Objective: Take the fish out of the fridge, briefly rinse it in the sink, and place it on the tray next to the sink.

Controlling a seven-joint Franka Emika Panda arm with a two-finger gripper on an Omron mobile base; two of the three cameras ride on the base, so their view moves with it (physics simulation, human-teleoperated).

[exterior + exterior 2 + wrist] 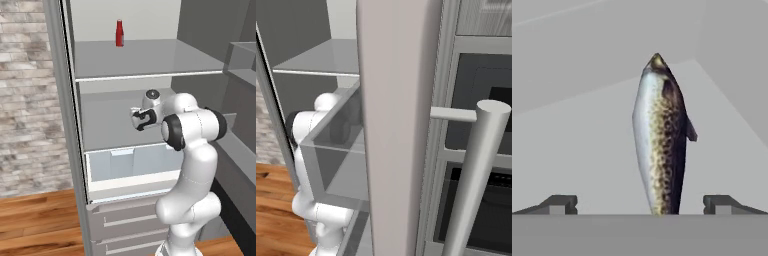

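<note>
The fish (pixel 661 135), dark and speckled with a pale silvery belly, lies on a pale grey shelf of the fridge (pixel 150 60), pointing away from the hand. My gripper (pixel 640 205) is open, one fingertip (pixel 559 204) on each side of the fish's near end, with wide gaps to it. In the left base view my gripper (pixel 137 120) reaches into the fridge over the middle shelf, above the translucent crisper drawer (pixel 132 165); the hand hides the fish there. The sink and the tray are out of view.
A small red bottle (pixel 119 33) stands on the upper shelf. The open fridge door (pixel 396 125) and its round handle (pixel 476 175) stand close on the right, with a dark oven front (pixel 481 125) behind. Grey drawer fronts (pixel 125 220) sit below, and a brick wall (pixel 27 100) is at the left.
</note>
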